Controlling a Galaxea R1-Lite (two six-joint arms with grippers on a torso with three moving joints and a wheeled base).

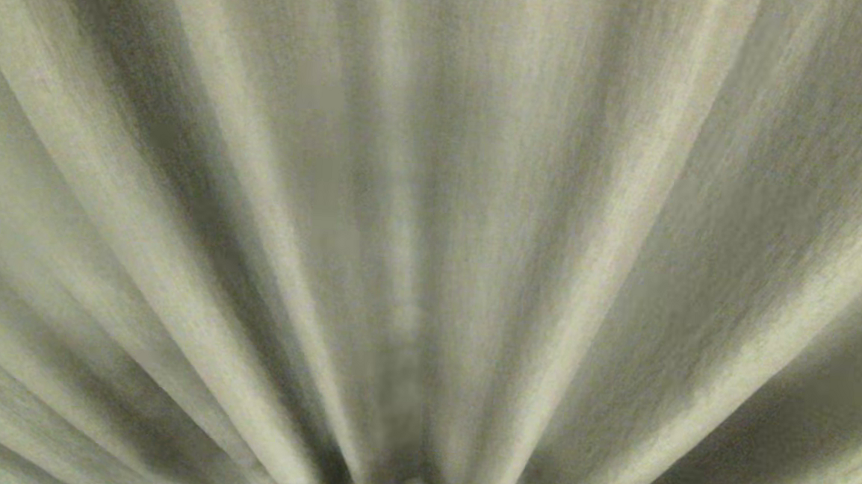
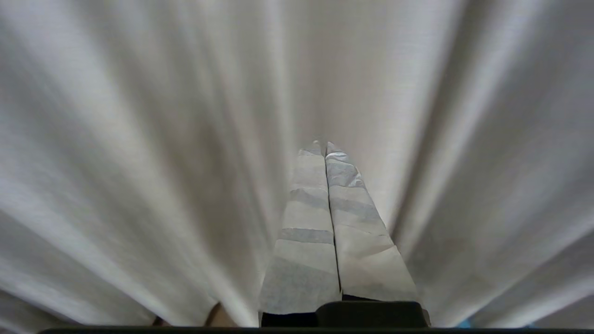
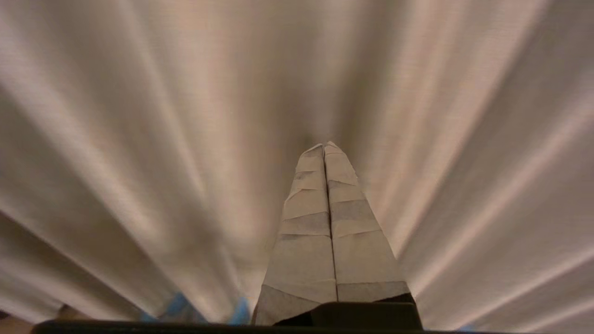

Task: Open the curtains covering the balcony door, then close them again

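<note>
Greyish-beige woven fabric fills the whole head view; these are the curtains (image 1: 434, 197), hanging in deep pleats that fan outward from the bottom centre of that view, with shadowed folds between the lighter ridges; neither arm shows there. The balcony door cannot be seen in any view, the drapes covering everything behind them. The left gripper (image 2: 325, 146) points straight at the pleated cloth, its two tape-wrapped fingers (image 2: 306, 222) pressed flat together along their full length with nothing between them; its tip seems to sit just short of the fabric, though contact is hard to judge. The right gripper (image 3: 324, 147) faces the same drapery in like manner, its wrapped fingers (image 3: 357, 241) likewise closed against each other and holding nothing; a little blue shows near the hem in both wrist views, too blurred to identify.
</note>
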